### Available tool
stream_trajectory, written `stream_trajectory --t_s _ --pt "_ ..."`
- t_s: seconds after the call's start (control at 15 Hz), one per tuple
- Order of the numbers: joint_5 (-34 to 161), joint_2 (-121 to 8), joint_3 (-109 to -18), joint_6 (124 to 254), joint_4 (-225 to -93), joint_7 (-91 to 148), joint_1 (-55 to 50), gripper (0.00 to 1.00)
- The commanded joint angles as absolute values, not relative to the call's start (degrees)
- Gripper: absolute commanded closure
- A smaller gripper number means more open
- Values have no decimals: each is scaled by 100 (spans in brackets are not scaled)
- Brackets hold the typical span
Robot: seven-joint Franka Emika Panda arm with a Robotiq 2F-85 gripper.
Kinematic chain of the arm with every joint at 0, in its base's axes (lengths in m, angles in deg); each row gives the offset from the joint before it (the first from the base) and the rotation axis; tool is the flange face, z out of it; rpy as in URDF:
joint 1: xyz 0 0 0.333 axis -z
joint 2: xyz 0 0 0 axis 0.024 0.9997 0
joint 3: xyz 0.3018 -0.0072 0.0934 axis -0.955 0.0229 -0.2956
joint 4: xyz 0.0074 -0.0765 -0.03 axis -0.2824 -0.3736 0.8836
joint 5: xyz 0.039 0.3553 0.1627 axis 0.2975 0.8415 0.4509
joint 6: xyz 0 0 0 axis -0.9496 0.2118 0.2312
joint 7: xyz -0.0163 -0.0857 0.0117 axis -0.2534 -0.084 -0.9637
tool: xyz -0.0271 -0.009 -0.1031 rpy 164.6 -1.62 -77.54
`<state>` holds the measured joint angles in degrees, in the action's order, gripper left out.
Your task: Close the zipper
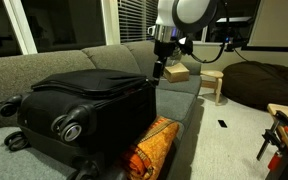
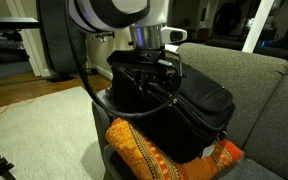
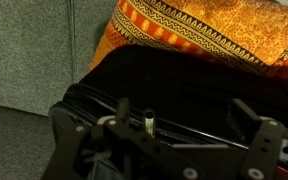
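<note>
Close under the wrist, the tool [image 3: 164, 140] hangs wide open, gripping nothing, above the black suitcase [image 1: 84, 108], its zipper [image 1: 112, 90] along the lid-edge seam. An orange cushion [image 3: 204, 35] rests against it on the grey sofa [image 1: 44, 65]; beyond, pale carpet [image 1: 239, 140] and a wooden stool [image 1: 213, 82].

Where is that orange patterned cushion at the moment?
The orange patterned fabric cushion lies on the grey sofa, tucked against the large black soft suitcase, nearer the camera than it in the second exterior view.

Dim warm indoor light, night-dark windows [image 1: 14, 25], black suitcase [image 1: 89, 100] detail lost in shadow, wrist view murky and soft.
</note>
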<state>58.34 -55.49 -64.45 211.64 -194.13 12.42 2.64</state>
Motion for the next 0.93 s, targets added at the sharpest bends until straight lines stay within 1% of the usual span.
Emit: stream_trajectory --t_s 0.0,0.87 --pt "6020 -5278 -6569 21238 -19169 976 435 0" --pt "6272 -4613 -6696 21139 -18474 769 709 0"
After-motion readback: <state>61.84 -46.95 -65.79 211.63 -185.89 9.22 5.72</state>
